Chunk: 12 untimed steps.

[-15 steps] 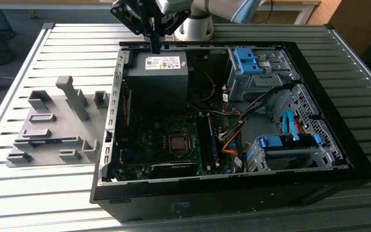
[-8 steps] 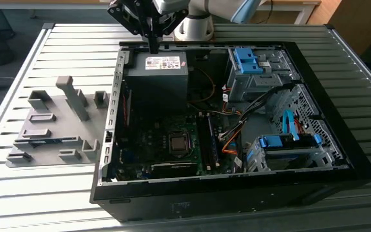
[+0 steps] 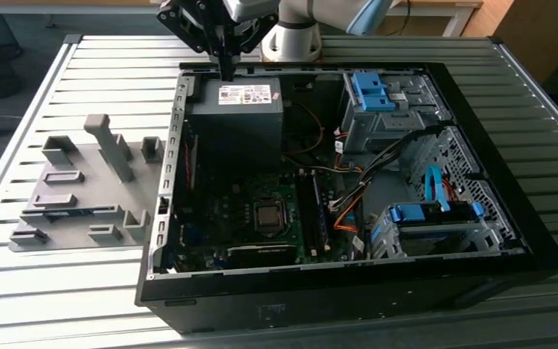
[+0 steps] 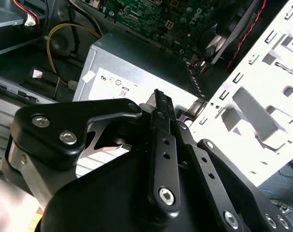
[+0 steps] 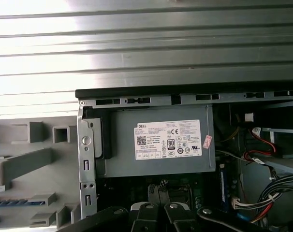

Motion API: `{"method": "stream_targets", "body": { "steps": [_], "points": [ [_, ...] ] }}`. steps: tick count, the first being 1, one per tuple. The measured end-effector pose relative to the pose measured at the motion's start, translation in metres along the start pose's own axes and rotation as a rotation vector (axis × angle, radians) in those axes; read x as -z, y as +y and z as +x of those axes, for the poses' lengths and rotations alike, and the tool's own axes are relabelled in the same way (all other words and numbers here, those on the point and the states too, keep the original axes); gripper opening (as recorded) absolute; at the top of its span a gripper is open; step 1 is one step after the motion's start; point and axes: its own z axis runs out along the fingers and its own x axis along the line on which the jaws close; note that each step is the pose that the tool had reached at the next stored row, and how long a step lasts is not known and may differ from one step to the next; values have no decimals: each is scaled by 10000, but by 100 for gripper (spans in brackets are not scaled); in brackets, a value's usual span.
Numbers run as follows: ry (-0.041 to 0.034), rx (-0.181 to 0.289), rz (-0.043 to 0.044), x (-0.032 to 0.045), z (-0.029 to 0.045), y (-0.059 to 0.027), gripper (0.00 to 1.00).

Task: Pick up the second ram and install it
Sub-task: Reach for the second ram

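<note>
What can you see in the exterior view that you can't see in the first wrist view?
Exterior view: the processor socket, blue drive brackets and the arm's base. First wrist view: a small white plug beside the power supply. Both: the labelled power supply, the gray tray with the second ram lying in it, and the gripper near the power supply.

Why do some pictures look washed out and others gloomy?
In the first wrist view the slatted table glares nearly white; in the second wrist view the parts holder is bleached too; in the exterior view the computer case shades its own inside.
</note>
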Motion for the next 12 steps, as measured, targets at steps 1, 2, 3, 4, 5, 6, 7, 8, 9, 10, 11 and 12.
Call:
{"method": "stream_targets", "body": {
  "steps": [1,2,3,4,5,6,7,8,9,10,11,12],
  "points": [
    [0,0,0,0,7,-1,11],
    [0,0,0,0,14,-1,11],
    [0,0,0,0,21,-1,11],
    [0,0,0,0,28,-2,11],
    [0,-1,0,0,36,-3,11],
    [0,-1,0,0,43,-3,11],
    [0,0,0,0,49,-4,11],
    [0,0,0,-1,57,-4,11],
    [0,0,0,0,63,-5,11],
    [0,-1,0,0,69,-5,11],
    [0,-1,0,-1,75,-6,11],
    [0,-1,0,0,81,-6,11]
  ]
}}
